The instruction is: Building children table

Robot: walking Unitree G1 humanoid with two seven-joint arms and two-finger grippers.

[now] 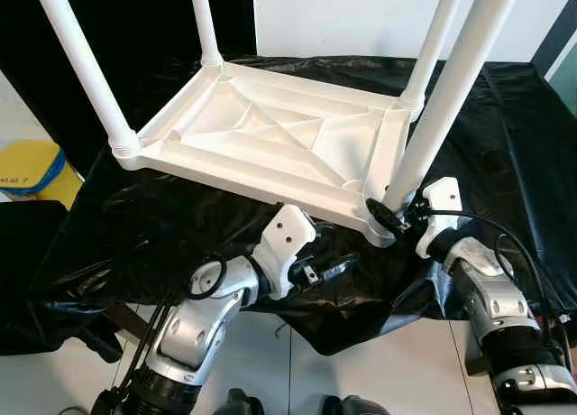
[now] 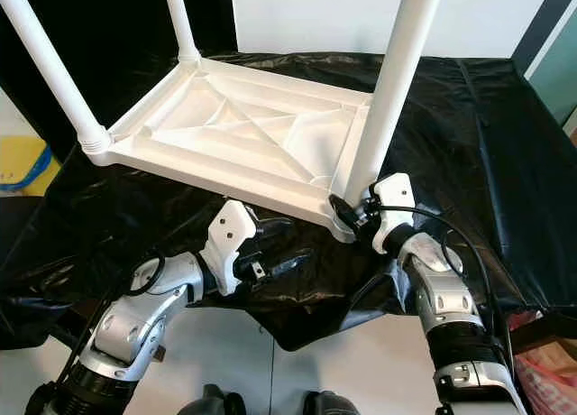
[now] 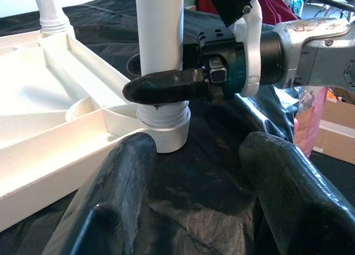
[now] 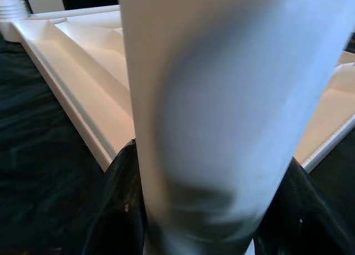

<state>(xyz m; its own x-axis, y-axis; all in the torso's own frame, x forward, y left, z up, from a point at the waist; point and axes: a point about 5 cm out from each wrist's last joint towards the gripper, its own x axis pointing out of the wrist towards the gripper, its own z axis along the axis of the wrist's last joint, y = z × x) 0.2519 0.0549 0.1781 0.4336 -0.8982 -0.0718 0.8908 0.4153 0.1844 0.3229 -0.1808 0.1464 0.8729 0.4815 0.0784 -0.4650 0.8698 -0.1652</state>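
While my right gripper (image 1: 389, 215) clamps the upright leg (image 1: 442, 99) at its socket, lower right, my left gripper (image 2: 275, 253) waits open beside it, lower centre.

The upturned children's table top (image 1: 270, 144) was plain white, as were its legs, including the leg (image 1: 442, 99) the right gripper (image 1: 389, 215) clasped. Both grippers had glossy black fingers on white brackets and silver arms; a teal band showed behind the right gripper. Beneath the left gripper (image 2: 284, 263), shiny black sheeting (image 1: 162, 235) covered the desk. Beyond the left arm lay something yellow with a blue stripe (image 1: 32, 171).
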